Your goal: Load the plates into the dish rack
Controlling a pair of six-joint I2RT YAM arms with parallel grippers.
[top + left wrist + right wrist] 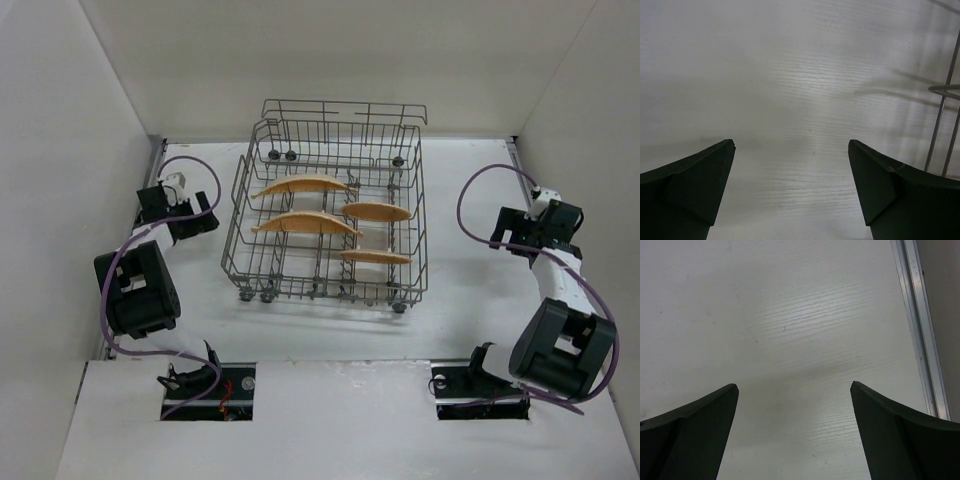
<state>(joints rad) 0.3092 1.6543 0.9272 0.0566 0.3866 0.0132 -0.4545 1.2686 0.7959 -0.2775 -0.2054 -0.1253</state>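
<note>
Top external view: the large rectangular grey wire dish rack stands at the centre of the white table, midway between the two arms. All four thin, round orange-tan plates stand on edge between its tines, two larger-looking crescents in the left half and two in the right half. Each plate's long axis runs left to right across the rack. No plate is visible on the table outside the rack, so loading is judged complete. The left gripper sits just beside the rack's left wall and is the nearer of the two. The right gripper sits well apart from the right wall. The plates therefore lie to the right of the left gripper and to the left of the right gripper. Left wrist view: the left gripper is released, its jaws spread wide over bare table with nothing between them. Upright rack wires show at the right edge. Right wrist view: the right gripper is likewise released and empty over the table, with an aluminium rail at the right. Neither wrist view shows a plate.
</note>
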